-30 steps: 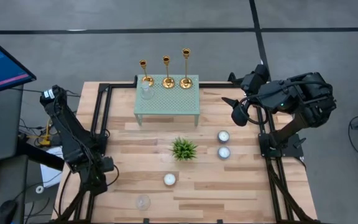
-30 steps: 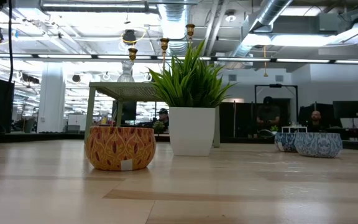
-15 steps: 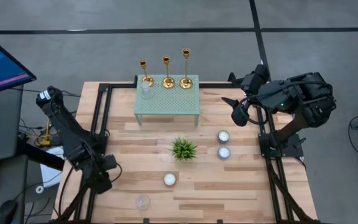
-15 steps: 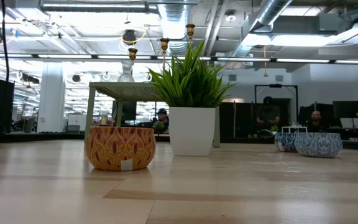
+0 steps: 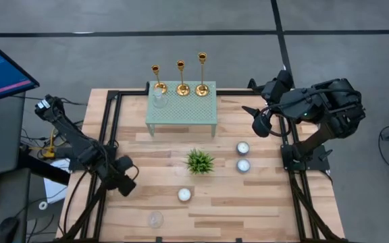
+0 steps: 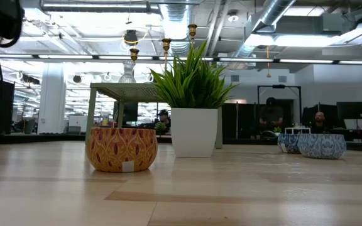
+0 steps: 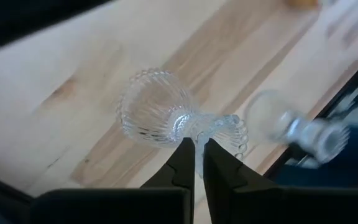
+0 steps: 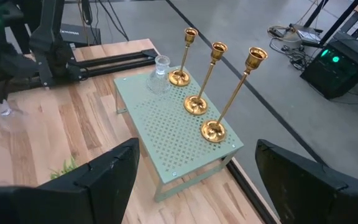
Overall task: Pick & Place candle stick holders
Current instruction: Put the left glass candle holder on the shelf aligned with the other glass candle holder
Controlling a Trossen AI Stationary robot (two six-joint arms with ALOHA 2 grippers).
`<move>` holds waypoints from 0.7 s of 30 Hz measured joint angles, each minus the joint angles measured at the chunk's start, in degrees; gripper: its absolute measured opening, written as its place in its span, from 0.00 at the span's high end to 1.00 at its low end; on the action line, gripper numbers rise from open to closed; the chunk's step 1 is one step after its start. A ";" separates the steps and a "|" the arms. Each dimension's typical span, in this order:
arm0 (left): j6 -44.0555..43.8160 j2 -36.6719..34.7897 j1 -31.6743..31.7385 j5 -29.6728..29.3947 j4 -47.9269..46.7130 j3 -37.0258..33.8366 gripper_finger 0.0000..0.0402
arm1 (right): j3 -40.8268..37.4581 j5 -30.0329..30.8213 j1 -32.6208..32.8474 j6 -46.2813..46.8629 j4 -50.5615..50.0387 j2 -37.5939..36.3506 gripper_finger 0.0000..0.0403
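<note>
Three gold candle stick holders (image 5: 159, 79) (image 5: 182, 79) (image 5: 202, 75) stand upright on their round bases along the far edge of a green perforated stand (image 5: 181, 109). They also show in the right wrist view (image 8: 180, 59) (image 8: 204, 81) (image 8: 232, 96). My right gripper (image 5: 254, 116) is open and empty, to the right of the stand. My left gripper (image 5: 125, 183) is shut on a clear glass candle stick holder above the table's left part. In the left wrist view its fingers (image 7: 199, 163) hold the glass by its narrow part.
A second clear glass candle stick holder stands on the stand beside the left candlestick. A small potted plant (image 5: 200, 162) stands mid-table. Tealights lie to its right (image 5: 242, 147) (image 5: 243, 165) and to its near side (image 5: 184, 195). A third glass holder (image 5: 155, 219) sits near the table's near edge.
My left arm has swung out from the table's left edge, and its gripper has gone toward the right over the table. In the low view the arm has come further into the top left corner.
</note>
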 joint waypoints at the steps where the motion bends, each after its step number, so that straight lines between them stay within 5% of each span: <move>1: -0.71 -0.56 0.60 -0.50 0.00 0.00 0.97 | 0.00 0.00 0.00 0.00 -0.24 -0.01 0.23; 21: -7.33 -2.85 17.88 -15.22 1.09 12.65 0.97 | 0.00 0.04 0.00 -0.02 -1.40 0.00 0.23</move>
